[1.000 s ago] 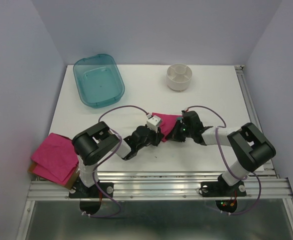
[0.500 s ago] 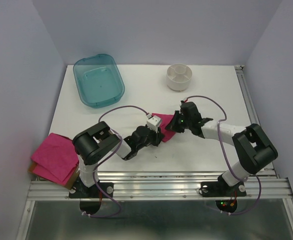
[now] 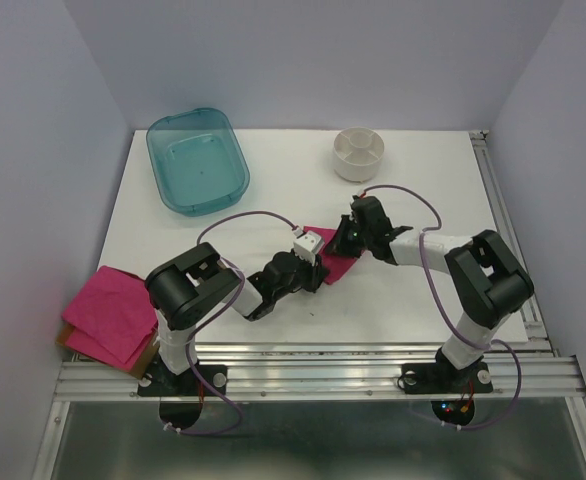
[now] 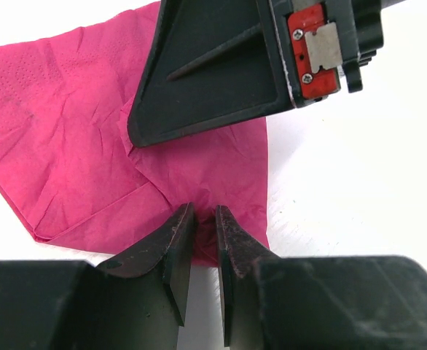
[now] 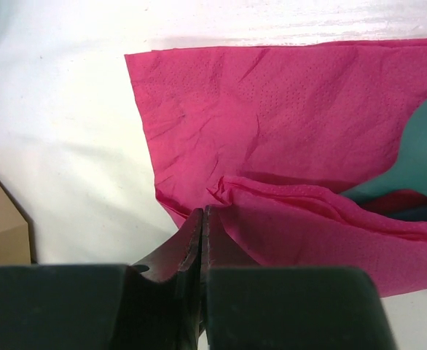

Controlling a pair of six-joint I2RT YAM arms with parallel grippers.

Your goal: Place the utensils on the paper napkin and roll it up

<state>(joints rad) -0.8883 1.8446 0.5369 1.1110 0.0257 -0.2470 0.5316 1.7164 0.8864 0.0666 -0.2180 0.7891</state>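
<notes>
on the white table (image 3: 173,230), mid frame, the napkin (image 3: 339,262) lies folded over a utensil (image 5: 426,153). the right claw (image 5: 202,219) pinches the fold and the left claw (image 4: 202,219) sits narrow at its edge. rolling seems begun, and next the fold needs turning over.

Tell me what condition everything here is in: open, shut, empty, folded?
paper napkin: creased, one flap folded over.
utensil: teal, partly covered by the fold.
left gripper: nearly closed at the napkin's edge; grip unclear.
right gripper: shut on the napkin's fold.
teal tub: upright, empty.
white round holder: upright, looks empty.
napkin pile: stacked flat at the table's left edge.
</notes>
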